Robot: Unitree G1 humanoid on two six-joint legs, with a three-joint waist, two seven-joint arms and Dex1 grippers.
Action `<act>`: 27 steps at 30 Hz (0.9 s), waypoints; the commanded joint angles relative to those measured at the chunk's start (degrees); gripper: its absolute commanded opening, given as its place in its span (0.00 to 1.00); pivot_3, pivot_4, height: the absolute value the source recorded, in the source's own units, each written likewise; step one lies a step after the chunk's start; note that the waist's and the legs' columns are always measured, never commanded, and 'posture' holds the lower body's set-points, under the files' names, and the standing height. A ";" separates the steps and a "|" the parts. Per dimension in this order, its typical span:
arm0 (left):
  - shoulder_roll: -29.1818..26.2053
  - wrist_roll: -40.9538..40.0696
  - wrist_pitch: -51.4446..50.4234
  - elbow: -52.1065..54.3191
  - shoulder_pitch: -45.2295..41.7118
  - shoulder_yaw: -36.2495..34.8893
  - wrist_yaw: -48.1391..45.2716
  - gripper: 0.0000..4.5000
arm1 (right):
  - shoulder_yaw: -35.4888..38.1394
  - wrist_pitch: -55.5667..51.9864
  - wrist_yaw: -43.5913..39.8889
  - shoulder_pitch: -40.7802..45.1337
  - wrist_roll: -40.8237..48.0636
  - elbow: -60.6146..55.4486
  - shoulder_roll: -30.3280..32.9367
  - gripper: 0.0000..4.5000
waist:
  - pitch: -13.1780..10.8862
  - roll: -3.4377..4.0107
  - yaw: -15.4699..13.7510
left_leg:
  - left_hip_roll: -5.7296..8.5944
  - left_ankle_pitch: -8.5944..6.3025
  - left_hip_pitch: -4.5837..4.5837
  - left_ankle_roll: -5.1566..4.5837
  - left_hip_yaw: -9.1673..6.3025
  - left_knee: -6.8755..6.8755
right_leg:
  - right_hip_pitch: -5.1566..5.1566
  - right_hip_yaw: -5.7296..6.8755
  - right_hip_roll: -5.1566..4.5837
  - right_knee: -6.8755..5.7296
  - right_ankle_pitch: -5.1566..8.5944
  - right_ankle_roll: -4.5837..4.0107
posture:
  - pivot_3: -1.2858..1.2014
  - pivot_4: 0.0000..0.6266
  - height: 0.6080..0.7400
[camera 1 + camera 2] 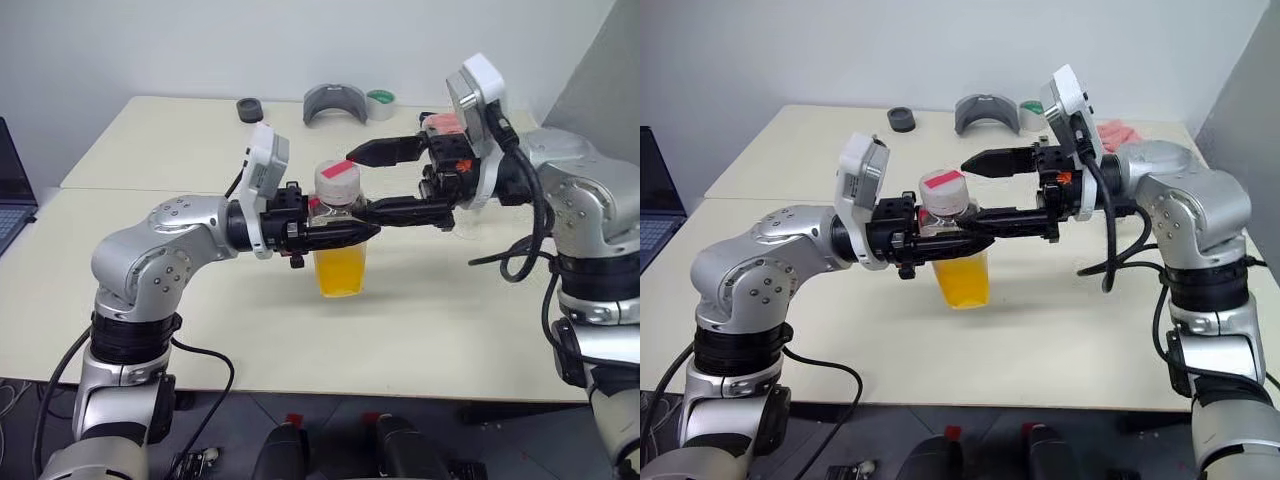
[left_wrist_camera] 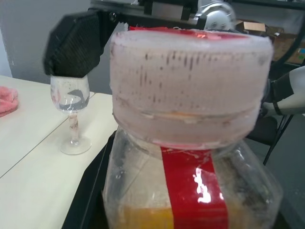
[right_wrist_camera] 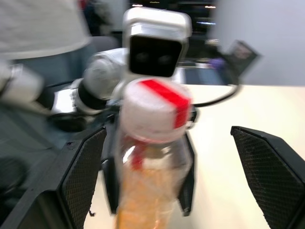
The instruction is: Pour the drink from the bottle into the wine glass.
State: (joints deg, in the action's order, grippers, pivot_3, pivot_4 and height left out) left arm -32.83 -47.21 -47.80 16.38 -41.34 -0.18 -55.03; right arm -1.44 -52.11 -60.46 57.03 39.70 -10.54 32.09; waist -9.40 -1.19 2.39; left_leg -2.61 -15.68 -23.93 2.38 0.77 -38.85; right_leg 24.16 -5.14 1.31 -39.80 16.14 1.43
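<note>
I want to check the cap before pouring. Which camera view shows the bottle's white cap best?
The left wrist view: the cap is close and large there, with its ribbed side and red stripe plain. The right wrist view shows it smaller and blurred. In both eye views it is a small white disc between the two grippers' fingers.

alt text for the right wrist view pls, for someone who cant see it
A clear bottle of orange drink, its white red-striped cap still on, stands between the right gripper's two wide-open black fingers. Behind it the left gripper clamps the bottle, above a pale table.
</note>
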 commanded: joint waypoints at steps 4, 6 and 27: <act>0.68 3.18 4.96 -3.15 -2.65 1.11 -2.99 0.44 | 7.25 -14.12 25.77 -0.55 5.02 -15.15 -7.87 0.99 | 0.00 0.00 0.11 | -0.01 0.00 0.01 0.00 -0.02 -0.01 | 0.00 0.01 0.03 -0.09 0.04 -0.05 | 0.52 0.24 1.00; 1.10 3.69 5.45 -4.10 -3.32 1.63 -3.70 0.44 | 8.81 -17.46 31.31 -0.26 7.18 -17.74 -11.15 0.99 | 0.00 0.00 0.10 | 0.00 0.00 -0.01 0.01 -0.03 0.00 | 0.01 0.01 0.03 -0.10 0.07 -0.05 | 0.52 0.24 1.00; 2.02 4.64 6.09 -4.35 -3.56 2.10 -4.63 0.44 | 11.18 -22.70 44.95 -1.95 17.00 -20.21 -14.26 0.41 | 0.00 0.00 0.31 | 0.03 0.00 -0.04 -0.01 -0.04 0.02 | 0.01 0.00 0.05 -0.07 0.12 -0.04 | 0.52 0.24 1.00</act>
State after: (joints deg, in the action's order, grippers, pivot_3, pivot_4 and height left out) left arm -31.04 -41.54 -42.23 9.24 -43.98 3.04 -59.45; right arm 8.77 -75.71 -16.22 55.00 55.56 -29.32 17.25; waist -9.40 -1.19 2.70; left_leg -2.58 -15.68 -23.96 2.37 0.72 -38.83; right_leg 24.16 -5.14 1.36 -39.87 16.26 1.38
